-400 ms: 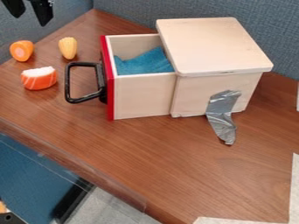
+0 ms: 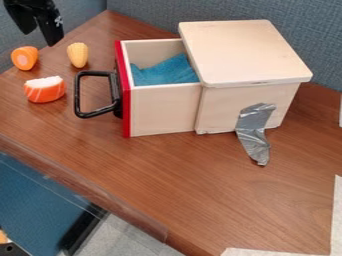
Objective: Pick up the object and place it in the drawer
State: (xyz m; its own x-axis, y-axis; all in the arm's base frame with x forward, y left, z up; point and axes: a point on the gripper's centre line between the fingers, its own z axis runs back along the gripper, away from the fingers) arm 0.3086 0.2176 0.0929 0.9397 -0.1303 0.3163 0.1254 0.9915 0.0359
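One black tool at the upper left, hanging near the far corner of the bench, with fingers spread and a gap between. On the bench, to the handle side of the pulled-out drawer, three toy foods, all apart: an orange round piece nearest the tool, a yellow corn cob to the right of that, and a salmon sushi in front of both. Cannot tell which is meant by the task. Inside the drawer, a rumpled blue cloth; on its red front, a black loop handle. Behind the drawer, a pale wooden box with silver tape running from its side down to the bench. Past all this, a blue-grey partition.
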